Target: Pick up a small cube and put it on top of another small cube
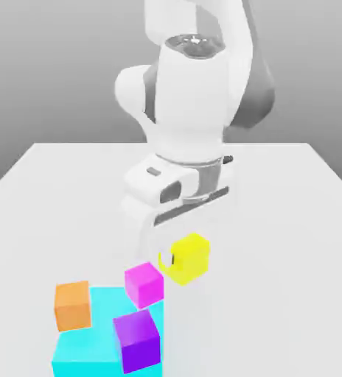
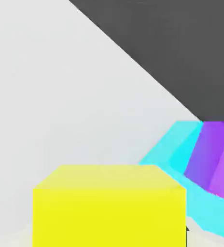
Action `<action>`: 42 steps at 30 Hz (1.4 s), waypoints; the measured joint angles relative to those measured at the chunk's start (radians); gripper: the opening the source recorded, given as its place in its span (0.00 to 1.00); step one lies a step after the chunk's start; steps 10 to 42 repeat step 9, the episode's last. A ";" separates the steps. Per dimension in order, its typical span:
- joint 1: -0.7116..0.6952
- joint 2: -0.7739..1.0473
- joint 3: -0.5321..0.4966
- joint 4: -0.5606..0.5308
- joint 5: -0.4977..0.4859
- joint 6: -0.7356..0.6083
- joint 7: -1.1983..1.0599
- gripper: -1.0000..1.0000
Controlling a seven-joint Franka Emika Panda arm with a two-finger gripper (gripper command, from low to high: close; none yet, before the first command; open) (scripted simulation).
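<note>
The gripper (image 1: 175, 259) has its fingers closed on the small bright yellow cube (image 1: 189, 258), which seems lifted just clear of the white surface (image 1: 292, 221). The carrying step is in hand. Next, the cube must travel to above another small cube, perhaps the magenta cube (image 1: 144, 283) just beside the fingers, and be lowered squarely.

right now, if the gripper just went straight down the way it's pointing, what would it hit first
Probably bare table. The gripper points down, shut on the yellow cube, which would land first. The magenta cube sits just to the exterior view's left and nearer the camera, so a clipped edge is possible; depth is unclear.
</note>
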 joint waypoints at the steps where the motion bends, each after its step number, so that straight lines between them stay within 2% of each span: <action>1: -0.014 -0.028 -0.019 -0.014 0.003 -0.015 -0.019 0.00; 6: -0.021 0.081 -0.041 -0.063 0.025 0.140 -0.051 0.00; 7: -0.021 0.099 -0.042 -0.069 0.026 0.164 -0.052 1.00; 42: -0.021 0.099 -0.042 -0.069 0.026 0.164 -0.052 1.00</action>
